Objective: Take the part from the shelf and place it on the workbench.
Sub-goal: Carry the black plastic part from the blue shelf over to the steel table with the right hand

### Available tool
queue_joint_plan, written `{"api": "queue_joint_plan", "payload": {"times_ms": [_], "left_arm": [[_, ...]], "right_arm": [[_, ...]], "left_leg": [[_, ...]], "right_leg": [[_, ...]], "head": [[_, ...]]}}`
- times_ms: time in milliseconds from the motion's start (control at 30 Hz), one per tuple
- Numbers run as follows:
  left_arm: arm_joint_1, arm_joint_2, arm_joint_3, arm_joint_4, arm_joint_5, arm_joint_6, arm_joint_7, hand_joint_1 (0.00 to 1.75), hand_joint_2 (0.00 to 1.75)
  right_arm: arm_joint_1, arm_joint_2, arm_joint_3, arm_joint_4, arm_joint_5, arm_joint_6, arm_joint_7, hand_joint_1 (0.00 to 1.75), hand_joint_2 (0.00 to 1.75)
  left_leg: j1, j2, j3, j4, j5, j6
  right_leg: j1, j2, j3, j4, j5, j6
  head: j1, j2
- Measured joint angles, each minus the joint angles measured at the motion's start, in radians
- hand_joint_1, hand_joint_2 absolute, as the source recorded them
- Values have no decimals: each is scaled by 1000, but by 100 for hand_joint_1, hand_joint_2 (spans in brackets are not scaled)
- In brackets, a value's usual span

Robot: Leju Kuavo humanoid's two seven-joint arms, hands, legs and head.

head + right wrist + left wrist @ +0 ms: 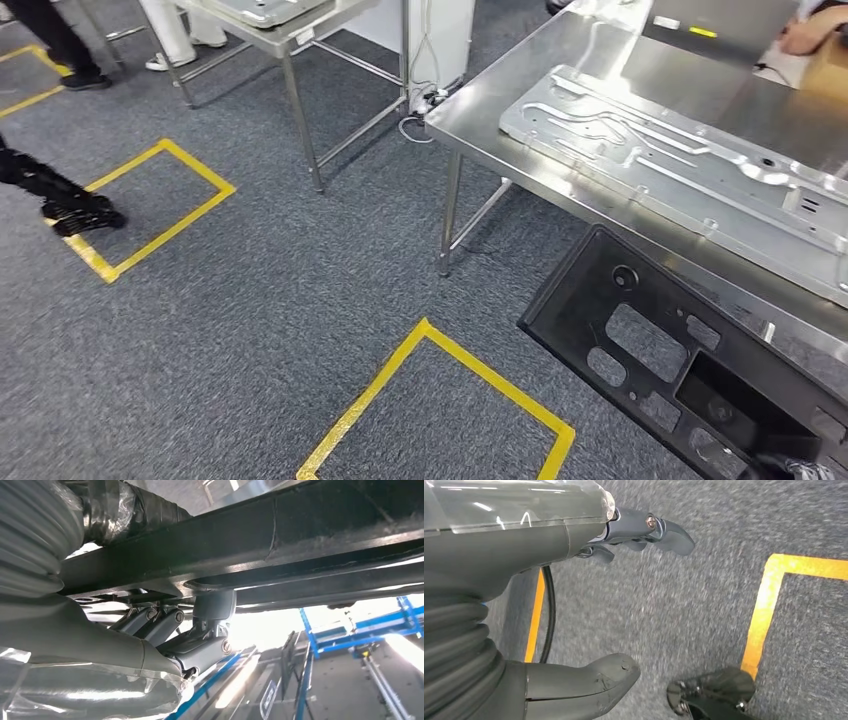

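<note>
Counter (700, 95): steel, already carrying a long stamped metal plate (690, 165). Part (690, 370): big flat black panel with cutouts, held at its near edge by the right hand (200, 640), far end short of the counter's front edge, not yet set down. Looks like rigid moulded plastic, probably light for its size but long, so it will lever and sag from a one-edge grip; smooth edges could slip. Best hold seems a thick rim or frame bar, not the thin webs between cutouts. Right fingers (150, 622) are clamped up against the part's underside rail. Left hand (589, 605) hangs over the carpet, fingers (664, 530) spread, holding nothing.
</note>
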Motion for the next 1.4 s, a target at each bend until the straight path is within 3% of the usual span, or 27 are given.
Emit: {"api": "queue_joint_plan", "payload": {"times_ms": [67, 133, 167, 233, 300, 333, 367, 433, 467, 533, 600, 667, 700, 733, 800, 833, 867, 933, 967, 1033, 1100, 1167, 1200, 1233, 1300, 1333, 1400], "left_arm": [[1, 0, 0, 0, 0, 0, 0, 0, 175], [5, 0, 0, 0, 0, 0, 0, 0, 175], [6, 0, 0, 0, 0, 0, 0, 0, 175], [5, 0, 0, 0, 0, 0, 0, 0, 175], [4, -1, 0, 0, 0, 0, 0, 0, 175], [4, -1, 0, 0, 0, 0, 0, 0, 175], [3, -1, 0, 0, 0, 0, 0, 0, 175], [0, -1, 0, 0, 0, 0, 0, 0, 175], [-2, -1, 0, 0, 0, 0, 0, 0, 175], [-5, -1, 0, 0, -1, -2, 1, 0, 175], [-1, -1, 0, 0, -1, -3, 3, 0, 175], [6, -1, 0, 0, -2, -3, 7, 0, 175], [9, 0, 0, 0, -3, -4, 8, 0, 175], [9, 0, 0, 0, -3, -4, 8, 0, 175], [9, 0, 0, 0, -7, -5, 8, 0, 175], [8, 1, 0, 0, -10, -6, 8, 0, 175], [6, 1, 0, 0, -12, -7, 9, 0, 175], [1, 1, 0, 0, -14, -11, 11, 0, 175], [-2, 1, 0, 0, -15, -15, 11, 0, 175], [-3, 0, 0, 0, -18, -22, 11, 0, 175], [0, 1, 0, 0, -28, -27, 10, 0, 175], [3, 2, -3, 0, -44, -34, 9, 0, 175], [2, 2, -5, 0, -53, -37, 6, 0, 175], [1, 3, -10, 0, -62, -41, 4, 0, 175], [-4, 3, -24, 0, -79, -47, -2, 0, 175], [-6, 4, -33, 0, -84, -51, -3, 0, 175], [-14, 6, -50, 0, -88, -55, -4, 0, 175]], "right_arm": [[-1, 0, 0, 1, 0, 0, 0, 175, 175], [-2, 0, 0, 2, 0, 0, 0, 175, 175], [-2, 0, 0, 3, 0, 0, 0, 175, 175], [-1, 0, 0, 4, 0, 0, 0, 175, 175], [-1, 0, 0, 5, 0, 0, 0, 175, 175], [-1, 0, 0, 5, 0, 0, 0, 175, 175], [-1, 0, 0, 5, 1, 0, 0, 175, 175], [0, 0, 0, 5, 2, 0, -1, 175, 175], [1, 0, 0, 5, 3, 0, -2, 175, 175], [3, 0, 1, 6, 5, 0, -4, 175, 175], [3, 0, 3, 8, 7, 0, -5, 175, 175], [3, 0, 8, 11, 10, 0, -6, 175, 175], [4, 0, 10, 13, 10, 0, -6, 175, 175], [4, 0, 13, 15, 11, 0, -6, 175, 175], [4, 0, 18, 18, 12, 0, -7, 175, 175], [4, 0, 21, 20, 12, 2, -11, 175, 175], [5, 0, 25, 22, 11, 11, -18, 175, 175], [8, 0, 34, 28, -8, 58, -48, 175, 175], [9, 0, 40, 30, -25, 93, -70, 175, 175], [2, 0, 56, 36, -52, 158, -110, 175, 175], [-23, -10, 82, 49, -46, 199, -113, 175, 175], [-63, -37, 115, 78, -19, 218, -67, 175, 175], [-86, -59, 133, 97, -4, 221, -28, 175, 175], [-114, -86, 151, 120, 8, 223, 16, 175, 175], [-193, -150, 190, 178, 25, 238, 111, 175, 175], [-244, -183, 213, 212, 31, 251, 154, 175, 175], [-346, -242, 264, 286, 42, 277, 221, 175, 175]], "left_leg": [[0, 31, 1, -6, 3, 10], [-2, 64, -1, -6, 0, 11], [-3, 80, -1, -6, -2, 10], [-3, 109, 3, -6, -7, 6], [-6, 133, 13, -5, -14, -3], [-8, 143, 17, -4, -18, -8], [-9, 152, 22, -4, -21, -14], [-9, 171, 32, -5, -24, -26], [-8, 167, 35, -2, -30, -32], [-3, 121, 15, 51, -70, -41], [0, 64, -46, 182, -136, -45], [0, 47, -100, 285, -161, -46], [0, 43, -105, 285, -143, -44], [0, 37, -92, 244, -107, -41], [-1, 4, -41, 105, -30, -30], [-1, -11, -21, 52, -10, -25], [-3, -21, -11, 21, -3, -21], [-4, -16, -7, 9, -5, -15], [-2, -10, -4, 3, -2, -10], [2, 4, 1, -7, 5, 3], [2, 20, 0, -9, 7, 9], [1, 36, 0, -8, 5, 8], [2, 42, 1, -8, 4, 7], [2, 45, 3, -8, 2, 4], [0, 54, 9, -7, -3, -4], [-1, 58, 10, -5, -6, -9], [-4, 66, 8, -4, -9, -20]], "right_leg": [[1, -68, -53, 108, -63, 8], [-2, -87, -115, 232, -114, 16], [-4, -89, -124, 253, -113, 19], [-6, -103, -77, 172, -59, 20], [-2, -148, 5, 26, -6, 11], [1, -165, 29, -19, 5, 5], [4, -172, 38, -37, 6, -1], [8, -149, 34, -37, 9, -13], [6, -137, 35, -41, 11, -19], [0, -116, 37, -49, 18, -32], [0, -95, 36, -50, 20, -39], [3, -65, 36, -48, 20, -42], [4, -48, 37, -47, 20, -42], [5, -32, 38, -46, 19, -42], [8, -6, 40, -41, 17, -39], [9, 5, 39, -39, 16, -36], [9, 14, 36, -37, 16, -31], [7, 30, 30, -38, 17, -19], [6, 24, 28, -36, 15, -13], [7, -21, 9, 7, -15, -4], [5, -73, -51, 129, -81, 4], [0, -88, -109, 239, -116, 12], [-3, -90, -113, 245, -104, 15], [-6, -91, -95, 207, -73, 17], [-8, -94, -24, 65, -2, 14], [-6, -94, 4, 7, 18, 9], [0, -92, 20, -33, 22, -2]], "head": [[1, 0], [2, 0], [2, 0], [2, 0], [2, 0], [2, 0], [1, 0], [1, 0], [1, 0], [1, 0], [0, 0], [0, 0], [0, 0], [0, 0], [0, 0], [0, 0], [0, 0], [1, 0], [0, 0], [1, 0], [2, 0], [2, 0], [2, 0], [2, 0], [2, 0], [2, 0], [1, 0]]}}
